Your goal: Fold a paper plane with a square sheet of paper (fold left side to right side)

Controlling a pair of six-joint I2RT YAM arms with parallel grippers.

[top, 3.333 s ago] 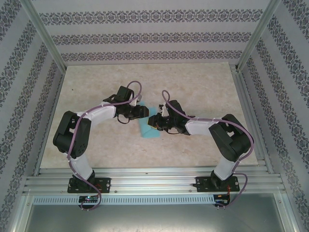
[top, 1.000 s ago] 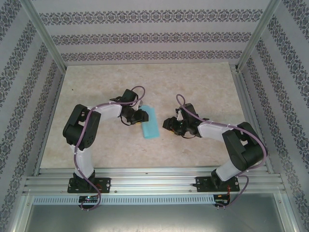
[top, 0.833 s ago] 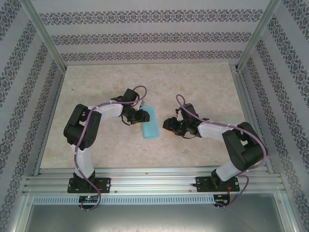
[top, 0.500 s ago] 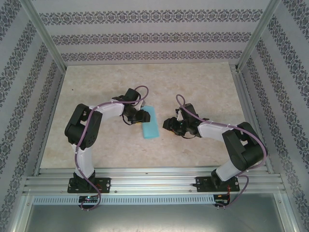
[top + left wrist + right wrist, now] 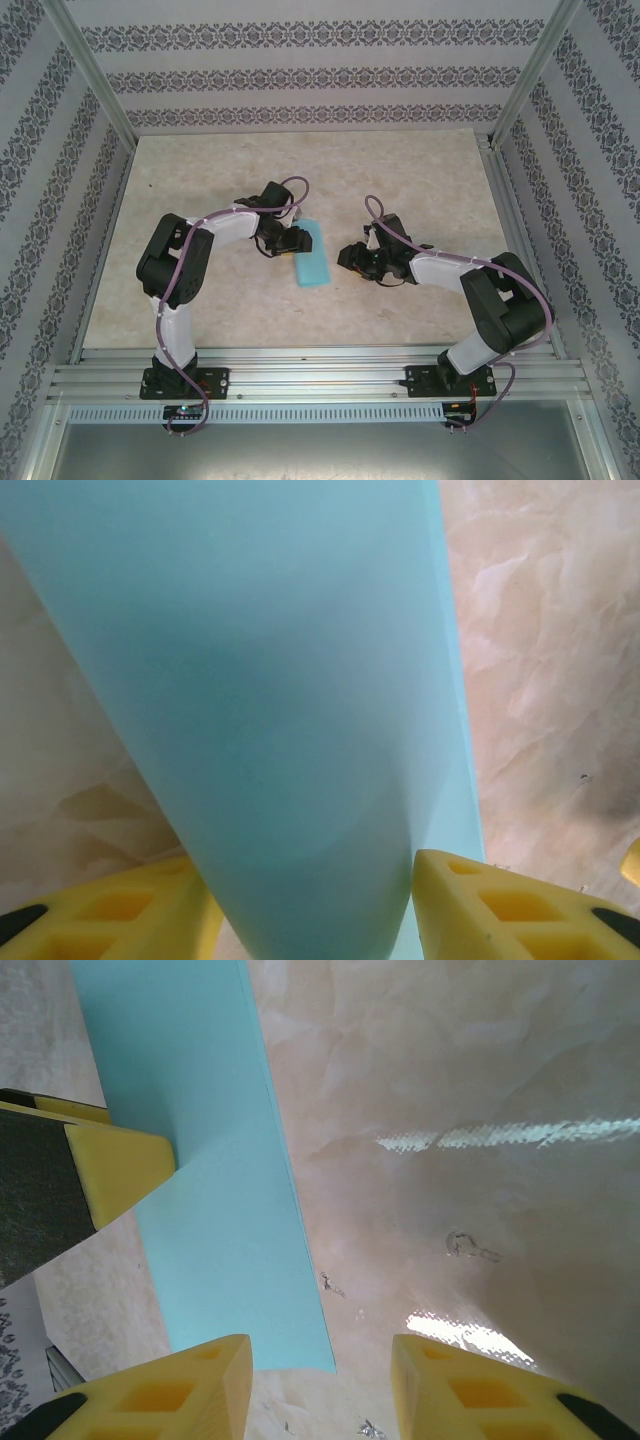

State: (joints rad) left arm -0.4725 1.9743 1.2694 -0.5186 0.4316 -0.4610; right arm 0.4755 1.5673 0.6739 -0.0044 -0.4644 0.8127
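Marbled table (image 5: 420,180) bears the folded paper (image 5: 311,257) — left tool (image 5: 315,895) straddles it, right tool (image 5: 320,1365) nearby (both half-open, empty).

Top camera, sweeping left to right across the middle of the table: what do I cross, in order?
left arm's elbow → left gripper → folded blue paper → right gripper → right arm's elbow

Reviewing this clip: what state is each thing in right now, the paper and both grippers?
sheet of paper: folded in half into a narrow strip, lying on the table, edges not quite matched.
left gripper: open, the strip running between its fingers, no grip visible.
right gripper: open, holding nothing, beside the strip's corner.
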